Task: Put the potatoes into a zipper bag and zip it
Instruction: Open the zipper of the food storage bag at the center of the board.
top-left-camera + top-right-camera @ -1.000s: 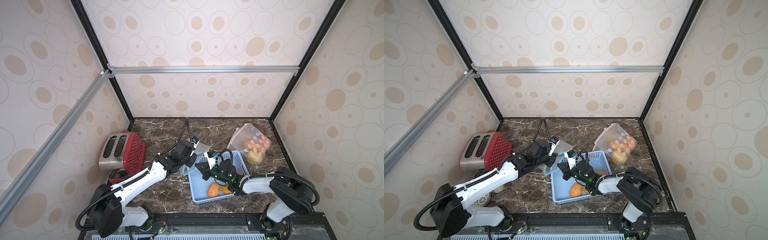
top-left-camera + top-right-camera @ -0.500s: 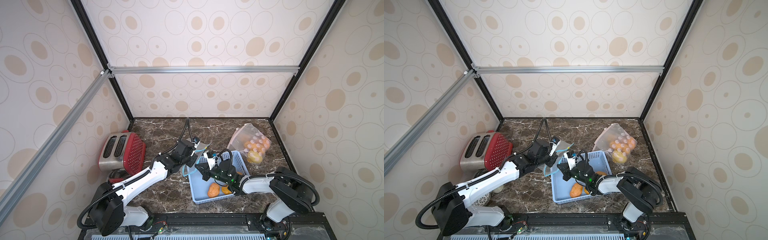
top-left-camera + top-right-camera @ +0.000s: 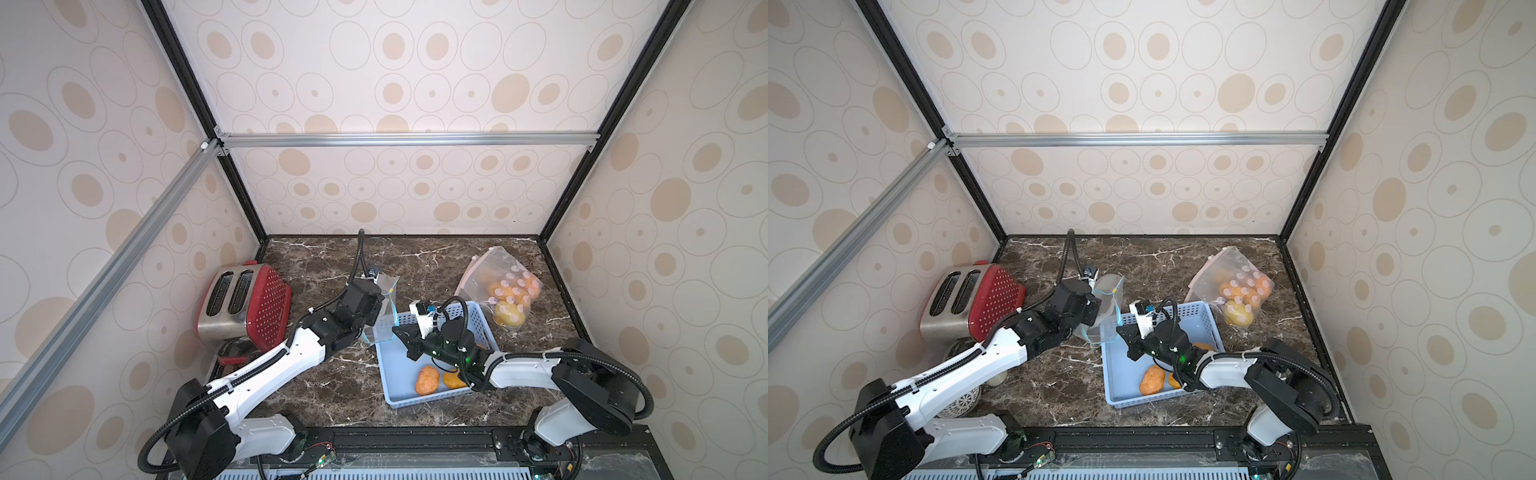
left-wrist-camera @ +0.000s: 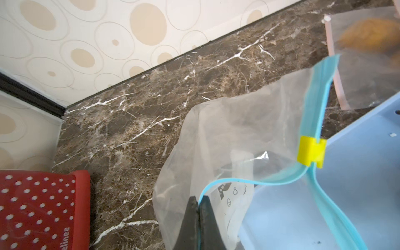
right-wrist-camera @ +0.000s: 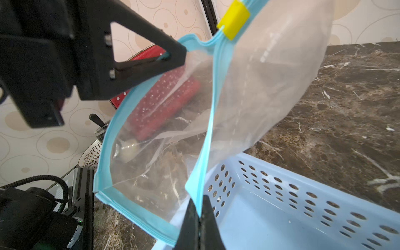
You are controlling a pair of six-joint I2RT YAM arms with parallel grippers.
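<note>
- Our left gripper (image 4: 198, 202) is pressed together on one blue lip of the bag (image 4: 227, 129), pinching it.
- Our right gripper (image 5: 200, 205) is clamped shut on the opposite lip, so the mouth gapes between the two.
- In both top views we see the bag held up over the far left corner of the basket (image 3: 428, 402).
- The yellow slider (image 4: 310, 152) sits on the zip where the two lips meet.
- Two orange potatoes (image 3: 427, 380) lie in the basket near its front edge, just beside our right arm.
- A second bag (image 3: 505, 291), holding orange potatoes and a yellowish one, lies on the table (image 3: 332, 374) at back right.
- A red toaster (image 3: 245, 303) stands at the left, well apart.
</note>
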